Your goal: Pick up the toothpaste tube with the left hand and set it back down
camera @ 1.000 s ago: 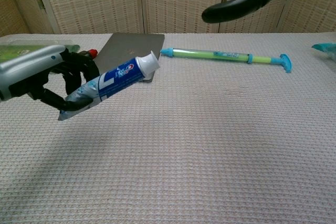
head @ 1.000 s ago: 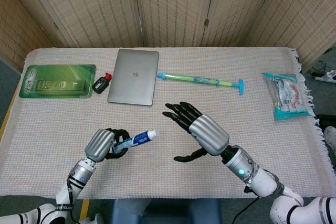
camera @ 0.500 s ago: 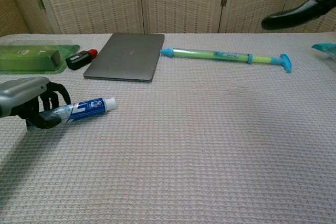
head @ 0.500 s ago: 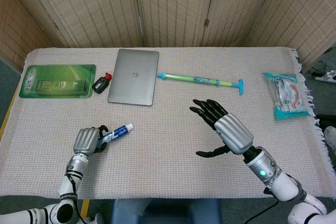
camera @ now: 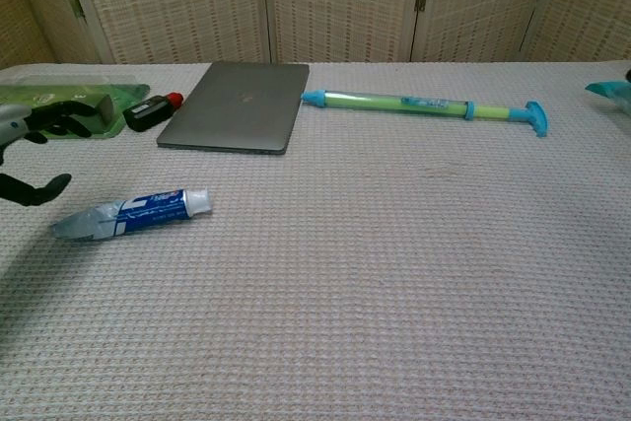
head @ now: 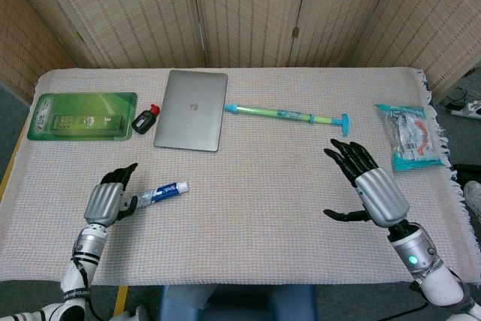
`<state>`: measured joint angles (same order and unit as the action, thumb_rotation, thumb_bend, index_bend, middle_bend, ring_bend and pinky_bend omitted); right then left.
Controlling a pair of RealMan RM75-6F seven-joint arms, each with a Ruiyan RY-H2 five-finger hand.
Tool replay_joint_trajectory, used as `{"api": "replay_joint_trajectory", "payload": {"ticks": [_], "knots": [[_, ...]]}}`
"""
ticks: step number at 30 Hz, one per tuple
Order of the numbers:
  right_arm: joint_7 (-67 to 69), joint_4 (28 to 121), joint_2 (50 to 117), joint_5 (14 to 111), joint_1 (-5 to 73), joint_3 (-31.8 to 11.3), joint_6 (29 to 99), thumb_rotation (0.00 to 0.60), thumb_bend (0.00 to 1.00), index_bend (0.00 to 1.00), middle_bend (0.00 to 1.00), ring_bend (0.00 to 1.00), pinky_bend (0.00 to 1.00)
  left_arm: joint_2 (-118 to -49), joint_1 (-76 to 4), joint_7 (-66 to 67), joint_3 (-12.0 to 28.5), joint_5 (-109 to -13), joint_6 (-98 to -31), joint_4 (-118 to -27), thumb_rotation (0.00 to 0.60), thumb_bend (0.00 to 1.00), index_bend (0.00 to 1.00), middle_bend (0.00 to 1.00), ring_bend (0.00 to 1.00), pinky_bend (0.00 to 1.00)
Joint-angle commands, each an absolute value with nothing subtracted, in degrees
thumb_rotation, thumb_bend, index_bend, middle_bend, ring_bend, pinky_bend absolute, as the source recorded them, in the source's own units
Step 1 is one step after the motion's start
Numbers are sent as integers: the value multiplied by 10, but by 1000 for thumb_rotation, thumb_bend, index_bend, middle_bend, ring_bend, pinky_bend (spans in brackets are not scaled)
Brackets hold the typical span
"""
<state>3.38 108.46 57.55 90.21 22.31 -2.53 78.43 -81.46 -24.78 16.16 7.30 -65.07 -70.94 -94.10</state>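
The blue and white toothpaste tube [head: 159,192] [camera: 133,214] lies flat on the woven tablecloth, cap pointing right. My left hand [head: 107,198] [camera: 35,140] is just left of its crimped end, fingers spread and holding nothing. In the chest view only its dark fingertips show at the left edge, clear of the tube. My right hand [head: 368,189] hovers open over the right side of the table, far from the tube; the chest view does not show it.
A grey closed laptop [head: 192,110] lies at the back. Beside it are a small black bottle with a red cap [head: 145,119] and a green package [head: 83,116]. A long green and blue stick [head: 289,116] lies behind the middle. A teal packet [head: 410,137] sits far right.
My left hand lowered the tube to the cloth, then let go and drew back to the left with its fingers spread. The right hand moved right.
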Motion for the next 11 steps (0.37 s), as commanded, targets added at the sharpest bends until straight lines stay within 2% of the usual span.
{"api": "replay_joint_trajectory", "payload": {"ticks": [1, 11], "knots": [[2, 1057, 584, 896, 183, -7, 817, 600, 153, 0, 0, 0, 0, -762, -204, 130, 54, -710, -774, -941, 600, 554, 55, 187, 159, 125], [41, 997, 605, 892, 108, 21, 870, 600, 153, 0, 0, 0, 0, -711, -116, 56, 30, -767, -884, -938, 600, 530, 171, 218, 183, 105]]}}
